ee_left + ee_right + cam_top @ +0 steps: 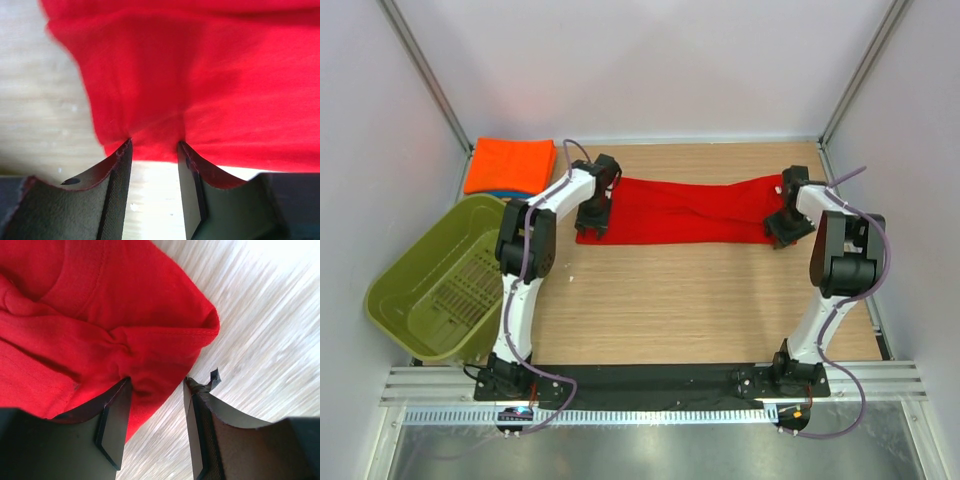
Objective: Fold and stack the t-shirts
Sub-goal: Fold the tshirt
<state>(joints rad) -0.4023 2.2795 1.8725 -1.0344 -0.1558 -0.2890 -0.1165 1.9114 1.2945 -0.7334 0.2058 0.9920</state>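
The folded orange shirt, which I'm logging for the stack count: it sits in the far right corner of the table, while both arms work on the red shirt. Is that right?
Not quite. The top view shows the folded orange shirt in the far left corner of the table, just beyond the green basket. The rest holds: the left gripper and right gripper are at opposite ends of the red shirt.

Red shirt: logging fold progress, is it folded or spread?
Folded lengthwise: the red shirt lies as a long narrow band between both end effectors, not yet compact.

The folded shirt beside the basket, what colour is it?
Bright orange, clearest in the top view.
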